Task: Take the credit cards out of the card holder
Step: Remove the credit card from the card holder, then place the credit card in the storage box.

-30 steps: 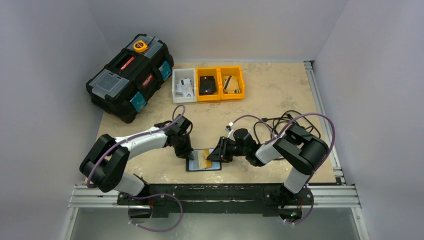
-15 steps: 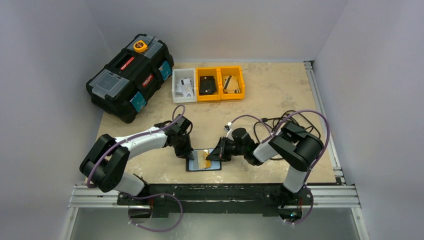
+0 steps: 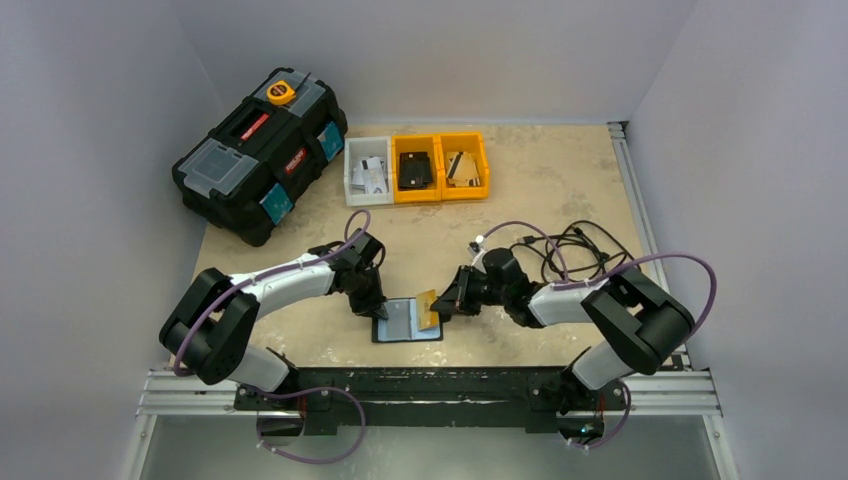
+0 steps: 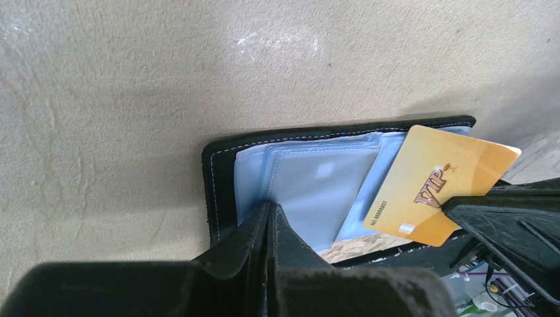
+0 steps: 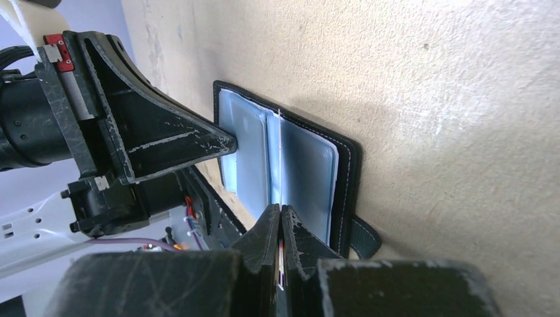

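Right pincer (image 3: 443,308) clenched on gold credit card (image 4: 439,185) just clear of card holder (image 3: 400,325); left pincer (image 4: 269,210) clenched empty, pinning its left half; best moved away from card holder.

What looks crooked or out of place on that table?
The gold card is held just above the open card holder at a slant. That looks deliberate rather than wrong: the right gripper is shut on the card, while the shut left gripper presses down on the holder. Nothing looks spilled or damaged.
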